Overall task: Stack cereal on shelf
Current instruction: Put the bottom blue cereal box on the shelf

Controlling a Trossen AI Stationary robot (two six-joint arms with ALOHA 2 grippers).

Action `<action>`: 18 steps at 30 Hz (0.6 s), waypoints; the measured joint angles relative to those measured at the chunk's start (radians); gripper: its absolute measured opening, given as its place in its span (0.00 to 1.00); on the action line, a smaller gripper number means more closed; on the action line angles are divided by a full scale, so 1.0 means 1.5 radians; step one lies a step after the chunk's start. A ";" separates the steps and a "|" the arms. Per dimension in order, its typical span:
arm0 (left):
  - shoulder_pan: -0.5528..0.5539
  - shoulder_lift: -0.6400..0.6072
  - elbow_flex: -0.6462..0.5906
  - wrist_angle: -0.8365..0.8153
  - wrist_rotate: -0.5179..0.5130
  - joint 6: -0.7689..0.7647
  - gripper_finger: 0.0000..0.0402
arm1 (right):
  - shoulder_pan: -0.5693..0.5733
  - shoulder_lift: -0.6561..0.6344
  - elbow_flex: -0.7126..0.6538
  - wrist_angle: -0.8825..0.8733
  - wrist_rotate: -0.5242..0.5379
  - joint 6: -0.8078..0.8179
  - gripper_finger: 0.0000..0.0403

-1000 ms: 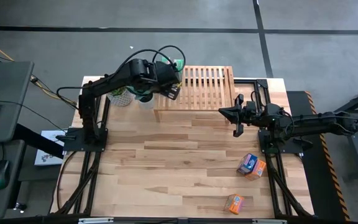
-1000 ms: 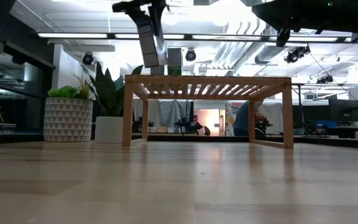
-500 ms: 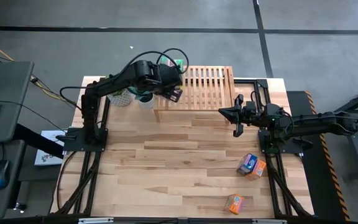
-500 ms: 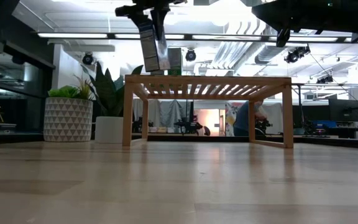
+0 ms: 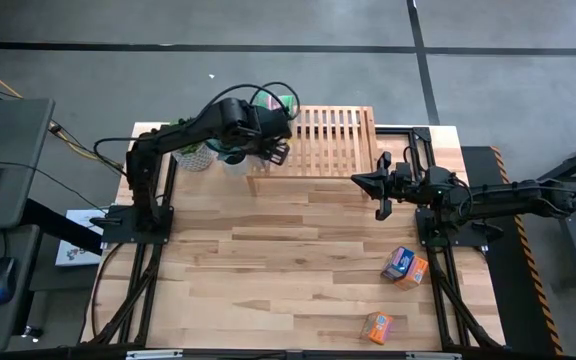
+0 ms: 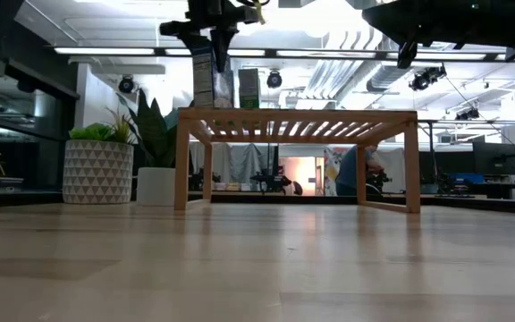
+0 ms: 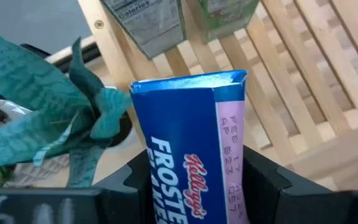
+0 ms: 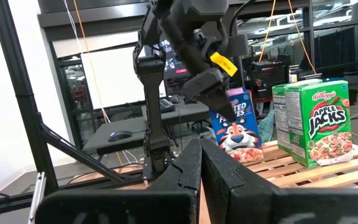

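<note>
Blue cardboard cereal box (image 7: 191, 149) clasped in left gripper (image 5: 276, 150) over slatted wooden shelf (image 5: 333, 140); right gripper (image 5: 380, 196) clenched.

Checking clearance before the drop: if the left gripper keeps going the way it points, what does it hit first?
Likely the shelf slats. The left gripper holds the blue cereal box just above them; two green cereal boxes stand farther along, though depth is unclear.

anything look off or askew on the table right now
Two small cereal boxes, one blue and one orange, lie jumbled against each other near the right arm's base, not upright. Another orange box lies askew near the front edge.
</note>
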 joint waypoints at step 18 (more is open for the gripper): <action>0.002 0.002 -0.002 0.008 -0.007 0.067 0.41 | 0.000 0.000 0.000 0.000 -0.001 -0.001 0.00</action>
